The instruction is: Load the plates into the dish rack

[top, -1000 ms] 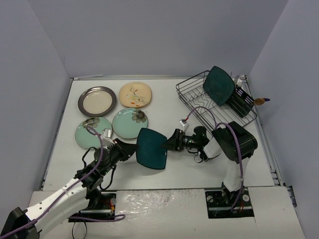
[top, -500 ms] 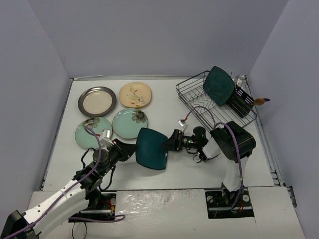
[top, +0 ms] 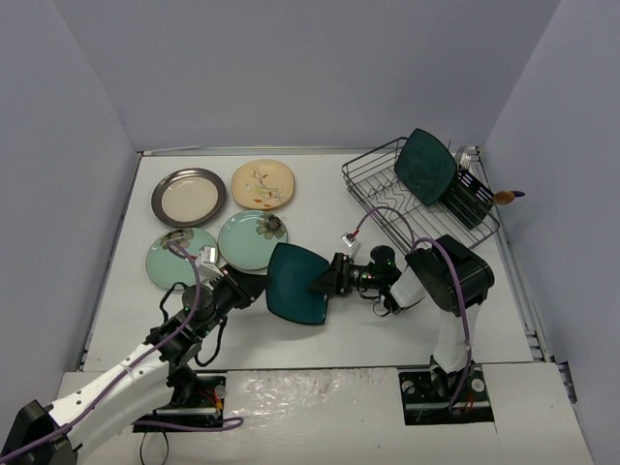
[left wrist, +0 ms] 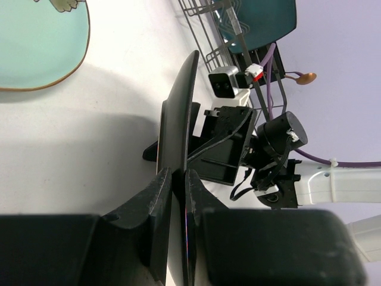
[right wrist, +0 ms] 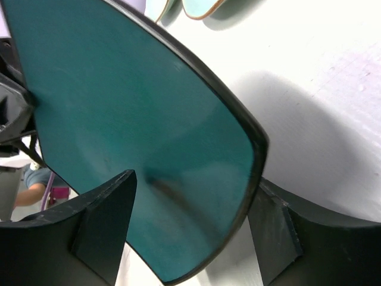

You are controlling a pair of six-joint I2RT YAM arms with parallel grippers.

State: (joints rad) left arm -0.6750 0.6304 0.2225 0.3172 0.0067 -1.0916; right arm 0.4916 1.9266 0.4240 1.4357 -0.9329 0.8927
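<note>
Table (top: 320, 194): white, grey-walled.
Dark teal rounded-square plate (top: 297, 282): tilted, near centre.
Left gripper (left wrist: 177, 176): fingers clamped on its left rim.
Right gripper (right wrist: 190, 185): fingers spread, straddling its right rim.

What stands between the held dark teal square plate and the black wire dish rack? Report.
Nothing loose; only the right arm itself lies between the dark teal square plate and the black wire dish rack.

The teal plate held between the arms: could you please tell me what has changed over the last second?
The left pincer, gripping the teal plate, carried it slightly rightward; the right pincer advanced to straddle its edge, open. The four table plates, dish rack and racked plate stayed put.
</note>
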